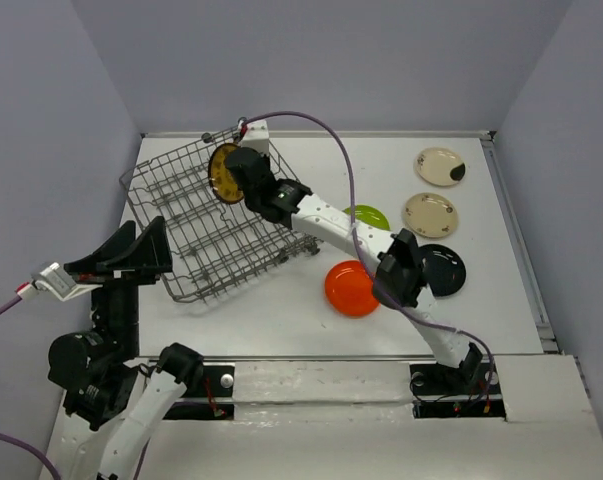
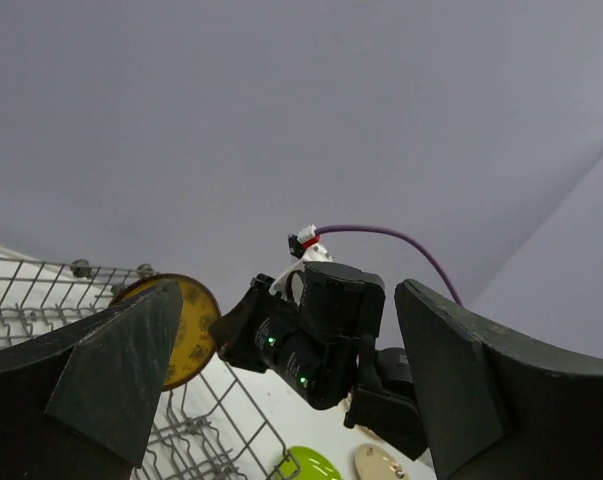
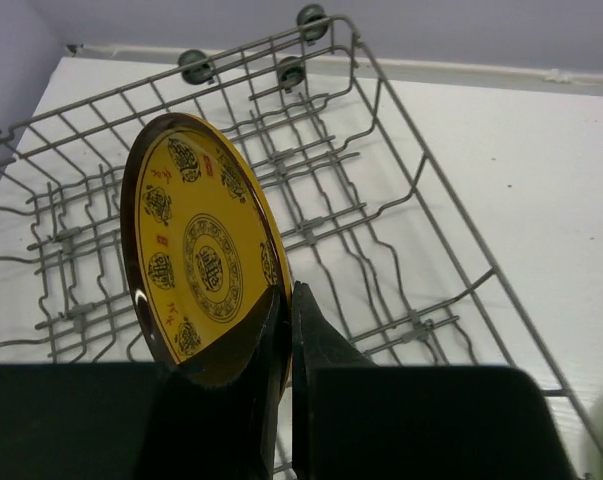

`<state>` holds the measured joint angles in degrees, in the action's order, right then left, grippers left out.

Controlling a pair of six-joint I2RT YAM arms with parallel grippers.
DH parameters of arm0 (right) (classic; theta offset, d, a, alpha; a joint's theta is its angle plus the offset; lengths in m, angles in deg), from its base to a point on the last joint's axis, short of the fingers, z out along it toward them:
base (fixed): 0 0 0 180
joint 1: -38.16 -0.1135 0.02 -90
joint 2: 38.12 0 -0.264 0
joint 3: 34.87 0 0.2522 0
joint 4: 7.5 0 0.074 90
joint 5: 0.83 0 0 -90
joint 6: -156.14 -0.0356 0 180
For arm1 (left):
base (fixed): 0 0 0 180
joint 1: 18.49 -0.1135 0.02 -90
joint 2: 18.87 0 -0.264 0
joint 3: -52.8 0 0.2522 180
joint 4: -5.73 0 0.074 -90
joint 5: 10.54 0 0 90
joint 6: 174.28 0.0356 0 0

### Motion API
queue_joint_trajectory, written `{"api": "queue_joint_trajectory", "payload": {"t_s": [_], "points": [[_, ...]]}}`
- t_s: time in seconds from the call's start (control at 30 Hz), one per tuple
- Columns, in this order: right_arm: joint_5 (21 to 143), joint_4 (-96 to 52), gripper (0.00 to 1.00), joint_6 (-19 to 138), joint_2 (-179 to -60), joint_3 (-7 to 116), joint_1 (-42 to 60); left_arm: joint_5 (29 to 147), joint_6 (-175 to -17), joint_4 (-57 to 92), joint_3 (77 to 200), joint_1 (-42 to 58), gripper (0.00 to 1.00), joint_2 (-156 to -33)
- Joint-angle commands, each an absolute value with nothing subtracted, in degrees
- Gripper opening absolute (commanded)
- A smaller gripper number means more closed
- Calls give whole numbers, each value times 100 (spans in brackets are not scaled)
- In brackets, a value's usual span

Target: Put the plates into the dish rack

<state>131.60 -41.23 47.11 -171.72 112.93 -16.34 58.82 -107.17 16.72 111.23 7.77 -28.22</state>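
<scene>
Right pincer (image 3: 286,300) grips patterned gold round plate (image 3: 196,250) over grey wire dish rack (image 1: 181,215); left pincer (image 1: 146,232) wide. Five other plates (image 1: 430,214) lie on bench (image 1: 281,325).

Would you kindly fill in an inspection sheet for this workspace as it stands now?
Surface: white table, no spills seen.
Job's things: grey wire dish rack at far left, set askew. The gold patterned plate is upright over it. The lime green plate, orange plate, black plate, far cream plate and near cream plate lie flat on the table.
Clutter: nothing seen.
Tools: right tool shut on the gold patterned plate's rim; left tool open, empty, by the rack's near left side.
Cables: purple cable arcs over the right arm; another runs by the left arm.
Surroundings: plain grey walls.
</scene>
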Motion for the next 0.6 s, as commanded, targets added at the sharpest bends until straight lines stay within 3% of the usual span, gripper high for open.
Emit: {"api": "queue_joint_trajectory", "payload": {"t_s": [0.0, 0.43, 0.53, 0.57], "points": [[13891, -4051, 7, 4891, -17399, 12371, -2020, 5258, -10563, 1421, 10840, 919, 99, -2828], [14278, -3217, 7, 5647, -18367, 12848, -2424, 5002, -10765, 1667, 10734, 1034, 99, -2827], [14418, -2919, 7, 5874, -18193, 12498, -2529, 4906, -10757, 1790, 10787, 1025, 99, -2968], [14523, -2169, 7, 6085, -18035, 11879, -2599, 4888, -10783, 1921, 10874, 1025, 99, -3142]]}}
